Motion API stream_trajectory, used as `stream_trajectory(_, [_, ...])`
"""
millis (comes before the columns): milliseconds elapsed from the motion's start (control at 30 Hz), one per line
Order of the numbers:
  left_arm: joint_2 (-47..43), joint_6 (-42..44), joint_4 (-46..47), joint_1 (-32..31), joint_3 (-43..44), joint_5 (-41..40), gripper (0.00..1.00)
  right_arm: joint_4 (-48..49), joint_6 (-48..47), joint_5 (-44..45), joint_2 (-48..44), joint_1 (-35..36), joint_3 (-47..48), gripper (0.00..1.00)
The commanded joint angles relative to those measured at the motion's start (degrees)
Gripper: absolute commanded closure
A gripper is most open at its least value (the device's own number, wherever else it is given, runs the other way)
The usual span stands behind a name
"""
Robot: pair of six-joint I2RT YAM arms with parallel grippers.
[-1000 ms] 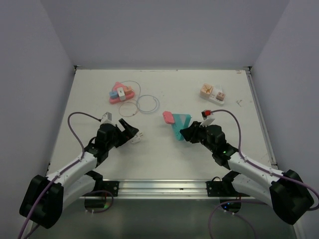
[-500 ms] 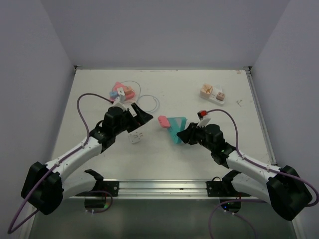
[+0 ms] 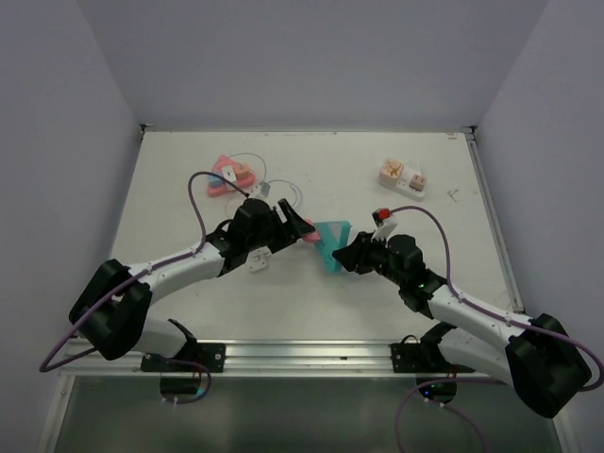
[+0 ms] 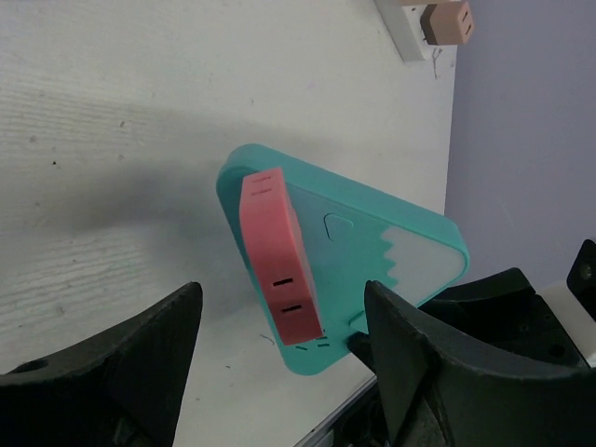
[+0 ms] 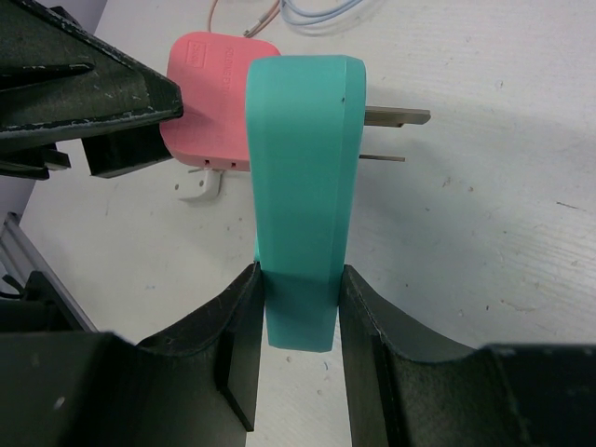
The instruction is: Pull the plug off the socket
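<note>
**Checking three cams: one side clamped, one side wide**

Top cam: the right gripper (image 3: 347,253) is clamped on the teal socket (image 3: 332,242), just right of the middle of the frame. The left gripper (image 3: 300,229) sits right up against the socket's left side. Toward the upper left of the table (image 3: 170,283) there's a pink block (image 3: 229,176) with thin wire loops (image 3: 278,193) beside it. A white strip (image 3: 403,176) with tan plugs lies upper right, well apart from the arms.

Left wrist cam: the pink plug (image 4: 279,256) is seated on the socket's face, dead centre. The left fingers (image 4: 140,358) are spread wide, one lower left and one lower right. The plug sits in the gap between them and neither one touches it.

Right wrist cam: the socket stands edge-on in the centre, and both right fingers (image 5: 233,345) press against its lower end. The plug is stuck on its left side, upper left of the frame. Two metal prongs (image 5: 396,116) poke out to the right. The left gripper's dark bulk is just beside the plug.
</note>
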Motion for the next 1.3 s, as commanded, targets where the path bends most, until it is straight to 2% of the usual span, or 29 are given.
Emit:
stream_trajectory(0, [1.6, -1.4, 4.1, -1.1, 3.3, -1.1, 0.27, 6.2, -0.4, -1.4, -0.1, 0.4, 3.0, 1.0])
stream_trajectory(233, [4.4, -2.1, 3.9, -1.5, 4.0, -1.6, 0.46, 6.6, -0.6, -1.5, 0.0, 0.7, 2.7, 1.0])
stream_trajectory(333, [4.5, -2.1, 3.7, -1.7, 3.8, -2.0, 0.58, 6.5, -0.9, -1.7, 0.0, 0.8, 2.5, 1.0])
stream_trajectory(433, [4.1, -2.1, 3.4, -1.7, 3.1, -2.8, 0.78, 6.0, -1.1, -1.9, -0.1, 0.8, 2.5, 1.0])
stream_trajectory(533, [3.3, -1.0, 3.0, -1.7, 2.7, -3.8, 0.89, 5.4, -1.4, -2.4, -0.3, 0.8, 2.5, 1.0])
stream_trajectory(567, [3.0, -0.6, 2.8, -1.7, 2.8, -4.1, 0.97, 4.4, -1.9, -2.6, -0.4, 0.8, 2.6, 0.98])
stream_trajectory(600, [2.5, 0.7, 2.6, -1.8, 2.8, -4.6, 1.0, 3.8, -2.1, -2.8, -0.4, 0.8, 2.7, 0.94])
stream_trajectory(633, [2.3, 1.5, 2.7, -1.7, 2.8, -4.6, 1.0, 2.5, -2.5, -2.8, -0.6, 0.8, 2.9, 0.83])
stream_trajectory(700, [1.5, 4.2, 2.9, -1.7, 2.9, -4.6, 1.0, 1.1, -3.3, -3.0, -1.5, 0.8, 3.1, 0.66])
stream_trajectory(733, [1.2, 5.4, 3.1, -1.7, 2.9, -4.6, 1.0, -1.1, -3.5, -3.1, -1.8, 0.8, 3.7, 0.5])
stream_trajectory(833, [-0.1, 10.4, 3.4, -1.8, 3.5, -6.9, 1.0, -5.6, -4.6, -2.4, -4.1, 0.8, 5.6, 0.29])
stream_trajectory(1000, [-2.0, 21.7, 1.8, -1.7, 5.2, -7.9, 1.0, -17.2, -7.7, -0.4, -9.0, 0.7, 9.6, 0.19])
stream_trajectory(1100, [-3.2, 28.6, 2.4, -1.9, 5.5, -6.1, 1.0, -23.1, -9.4, 0.6, -10.4, 0.7, 12.2, 0.18])
stream_trajectory(1267, [-5.8, 37.4, 3.1, -2.5, 5.3, -3.7, 1.0, -33.3, -11.7, 0.0, -6.0, 0.8, 22.4, 0.18])
